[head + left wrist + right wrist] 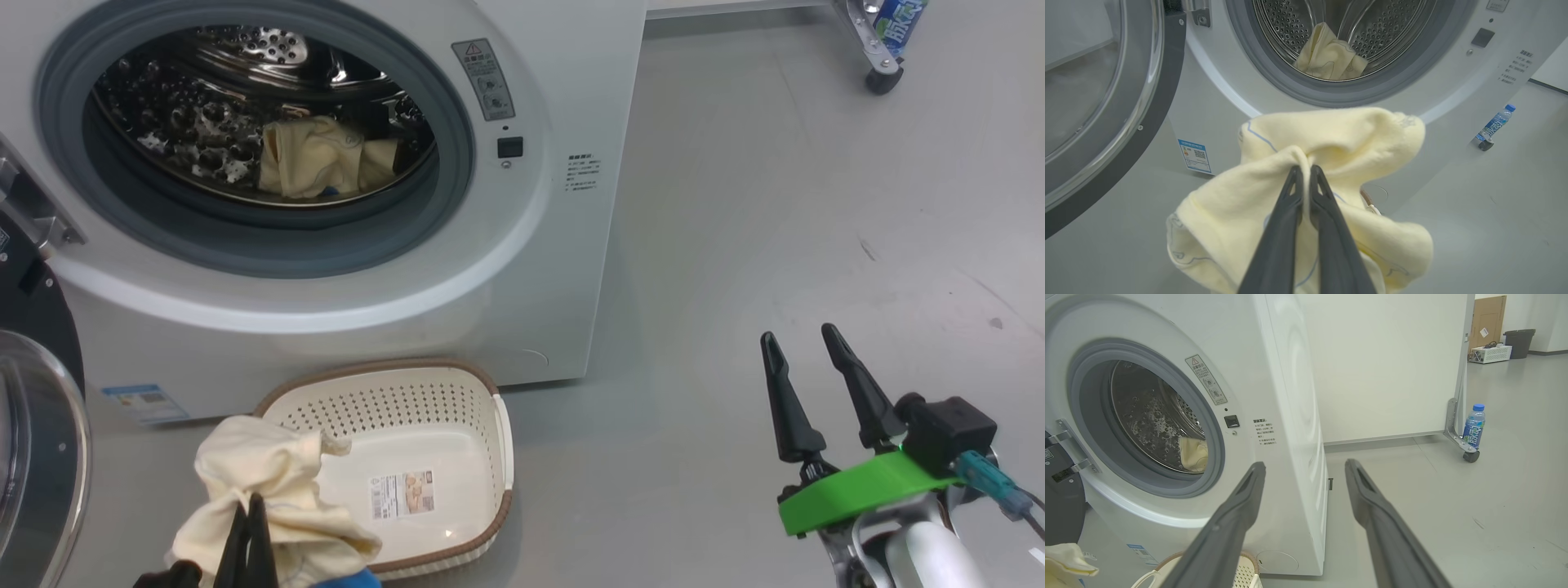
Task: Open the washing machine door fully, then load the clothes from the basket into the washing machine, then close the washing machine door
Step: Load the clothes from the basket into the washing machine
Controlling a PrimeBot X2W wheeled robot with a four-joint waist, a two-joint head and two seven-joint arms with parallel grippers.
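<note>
The washing machine [531,269] stands with its drum exposed, and the washing machine door [41,457] is swung wide to the left. One cream-yellow cloth [310,159] lies inside the drum. My left gripper [249,502] is shut on another cream cloth [1331,134], which hangs bunched above the left end of the basket [384,400], in front of the machine. A bit of blue shows under it. The basket's bottom is bare apart from its label. My right gripper [798,335] is open and holds nothing, off to the right over the floor.
A blue-capped bottle [1473,426] rests on the wheeled foot of a white partition [1384,367] to the machine's right. Grey floor [775,204] stretches right of the machine. A cardboard box, a white device and a dark bin stand far back.
</note>
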